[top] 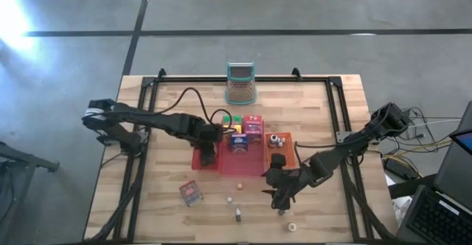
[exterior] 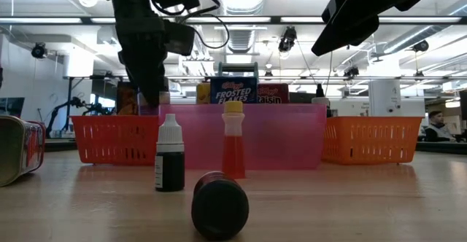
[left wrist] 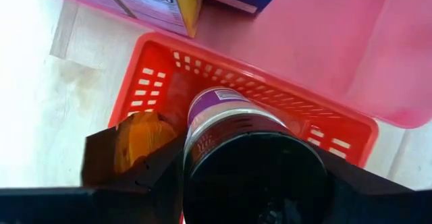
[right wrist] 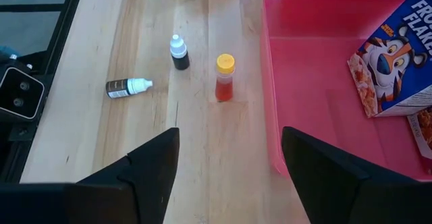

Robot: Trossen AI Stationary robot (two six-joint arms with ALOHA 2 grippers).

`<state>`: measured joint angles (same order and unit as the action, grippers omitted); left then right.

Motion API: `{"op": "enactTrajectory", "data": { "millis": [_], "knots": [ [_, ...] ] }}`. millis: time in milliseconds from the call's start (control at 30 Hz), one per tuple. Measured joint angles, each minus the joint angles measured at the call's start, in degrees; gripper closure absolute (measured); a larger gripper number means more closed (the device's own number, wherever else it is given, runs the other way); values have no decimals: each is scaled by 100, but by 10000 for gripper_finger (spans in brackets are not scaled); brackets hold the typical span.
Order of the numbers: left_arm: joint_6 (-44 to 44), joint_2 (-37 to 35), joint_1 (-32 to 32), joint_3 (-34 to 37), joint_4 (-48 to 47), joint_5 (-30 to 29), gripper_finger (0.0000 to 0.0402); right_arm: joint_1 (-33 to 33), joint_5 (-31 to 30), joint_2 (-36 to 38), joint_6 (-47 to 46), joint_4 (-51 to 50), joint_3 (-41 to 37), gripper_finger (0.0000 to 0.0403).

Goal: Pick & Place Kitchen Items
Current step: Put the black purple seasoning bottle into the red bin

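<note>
From above, your left gripper (top: 206, 153) hangs over the red slotted tray (top: 199, 161), jaws clamped on a round purple-labelled jar (left wrist: 233, 126). Your right gripper (top: 281, 198), jaws wide and empty, faces three small capped bottles (right wrist: 224, 77) on the wooden counter (top: 147, 201) beside the smooth pink bin (right wrist: 324, 96).

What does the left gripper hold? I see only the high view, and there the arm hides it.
Observer: The left gripper is closed on a jar with a dark lid and purple label, over the red tray.
Operator: Does the right gripper carry anything?
Observer: No. The right gripper is open and empty, beside the pink tray.
Operator: Do the small bottles near it stand?
Observer: Two stand upright, the yellow-capped bottle and the white-capped bottle; a third bottle lies on its side.
</note>
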<state>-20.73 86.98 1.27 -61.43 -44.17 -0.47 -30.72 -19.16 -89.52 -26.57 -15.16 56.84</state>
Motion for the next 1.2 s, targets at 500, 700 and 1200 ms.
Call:
{"op": "enactTrajectory", "data": {
  "millis": [500, 700, 1200],
  "knots": [
    [65, 0, -67, 180, 161, 22, 174, 0, -31, 1, 17, 3, -2, 154],
    [133, 0, -71, 180, 265, 22, 173, 2, -33, 0, 15, 9, -2, 135],
    [226, 0, -80, -376, -285, 122, 116, 2, -33, 1, -2, 28, -2, 110]
  ]
}}
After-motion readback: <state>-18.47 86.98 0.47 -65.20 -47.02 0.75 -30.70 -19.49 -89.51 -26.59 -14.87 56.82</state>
